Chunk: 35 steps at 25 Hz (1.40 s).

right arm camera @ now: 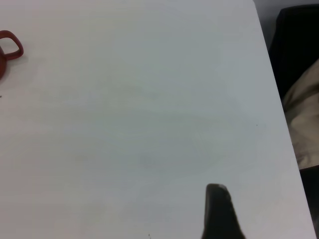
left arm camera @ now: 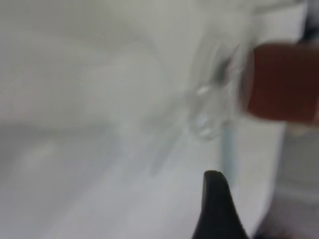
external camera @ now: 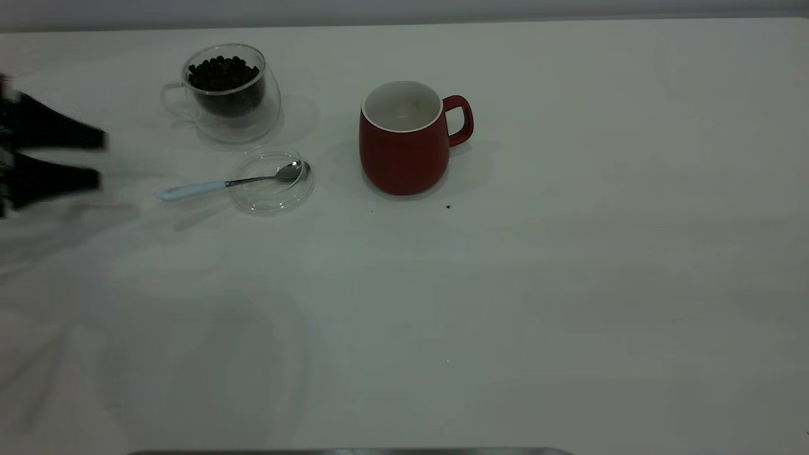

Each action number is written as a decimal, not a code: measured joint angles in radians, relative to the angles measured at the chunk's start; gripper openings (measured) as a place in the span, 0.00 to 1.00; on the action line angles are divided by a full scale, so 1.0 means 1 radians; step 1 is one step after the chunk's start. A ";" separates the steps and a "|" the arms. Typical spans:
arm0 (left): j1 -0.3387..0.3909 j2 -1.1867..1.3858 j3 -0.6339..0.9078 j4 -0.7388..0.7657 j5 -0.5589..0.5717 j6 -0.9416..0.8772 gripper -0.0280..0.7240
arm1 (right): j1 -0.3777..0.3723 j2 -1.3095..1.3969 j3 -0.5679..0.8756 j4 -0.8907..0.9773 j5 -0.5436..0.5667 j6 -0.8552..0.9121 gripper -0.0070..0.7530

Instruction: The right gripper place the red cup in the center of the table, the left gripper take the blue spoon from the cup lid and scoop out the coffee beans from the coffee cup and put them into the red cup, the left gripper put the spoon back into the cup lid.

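The red cup [external camera: 404,142] is seen standing upright near the middle of the table [external camera: 569,284], somewhat toward the far edge, its handle turned to the right edge and its inside apparently empty. Just beside it, toward the left edge, the cup lid [external camera: 272,182] lies flat, with the bowl of the blue spoon [external camera: 227,184] resting in it and the pale handle reaching out over the rim toward the left edge. Behind the lid, nearer the far edge, the coffee cup [external camera: 226,93] is found, filled with the coffee beans [external camera: 222,72]. The left gripper [external camera: 60,158] is placed at the left edge, its two fingers spread apart and nothing held between them; it is well apart from the spoon handle. The right gripper [right arm camera: 219,211] is shown only in its own wrist view, over bare table near the right edge, and whether it is spread or pressed together cannot be told. A slip is judged possible: the thin handle could be pushed sideways, so that the lid is dragged or the glass cup is knocked. One stray bean [external camera: 448,206] lies by the red cup.
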State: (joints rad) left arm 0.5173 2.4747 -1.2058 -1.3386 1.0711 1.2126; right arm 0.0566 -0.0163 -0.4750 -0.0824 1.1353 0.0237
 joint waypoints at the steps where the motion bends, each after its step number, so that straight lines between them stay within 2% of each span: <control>1: 0.029 -0.013 0.000 -0.039 0.028 -0.023 0.78 | 0.000 0.000 0.000 0.000 0.000 0.000 0.67; 4: 0.072 -0.111 0.000 -0.130 0.042 -0.142 0.78 | 0.000 0.000 0.000 0.000 -0.001 0.000 0.67; 7: 0.055 -0.285 0.001 -0.135 0.050 -0.197 0.78 | 0.000 0.000 0.000 0.000 -0.001 0.000 0.67; 10: -0.007 -0.508 0.001 -0.133 0.060 -0.252 0.78 | 0.000 0.000 0.000 0.000 -0.001 0.000 0.67; 13: -0.105 -0.779 -0.020 -0.062 0.078 -0.278 0.78 | 0.000 0.000 0.000 0.000 -0.001 0.000 0.67; 17: -0.235 -1.161 -0.087 0.282 0.065 -0.320 0.78 | 0.000 0.000 0.000 0.000 -0.001 0.000 0.67; 19: -0.274 -1.324 -0.089 0.532 0.029 -0.461 0.78 | 0.000 0.000 0.000 0.000 -0.001 0.000 0.67; 22: -0.301 -1.527 -0.082 0.862 0.041 -0.725 0.78 | 0.000 0.000 0.000 0.000 -0.001 0.000 0.67; 24: -0.331 -1.661 -0.046 1.019 0.041 -0.846 0.78 | 0.000 0.000 0.000 0.000 -0.001 0.000 0.67; 28: -0.444 -1.925 0.131 1.250 0.045 -0.987 0.78 | 0.000 0.000 0.000 0.000 -0.001 0.000 0.67; 30: -0.489 -2.057 0.268 1.352 0.050 -1.087 0.78 | 0.000 0.000 0.000 0.000 -0.001 0.000 0.67; 32: -0.508 -2.216 0.389 1.430 0.049 -1.195 0.78 | 0.000 0.000 0.000 0.000 -0.001 0.000 0.67; 35: -0.513 -2.432 0.531 1.454 0.039 -1.263 0.78 | 0.000 0.000 0.000 0.000 -0.001 0.000 0.67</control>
State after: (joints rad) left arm 0.0046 0.0431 -0.6745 0.1158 1.1101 -0.0499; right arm 0.0566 -0.0163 -0.4750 -0.0824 1.1347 0.0237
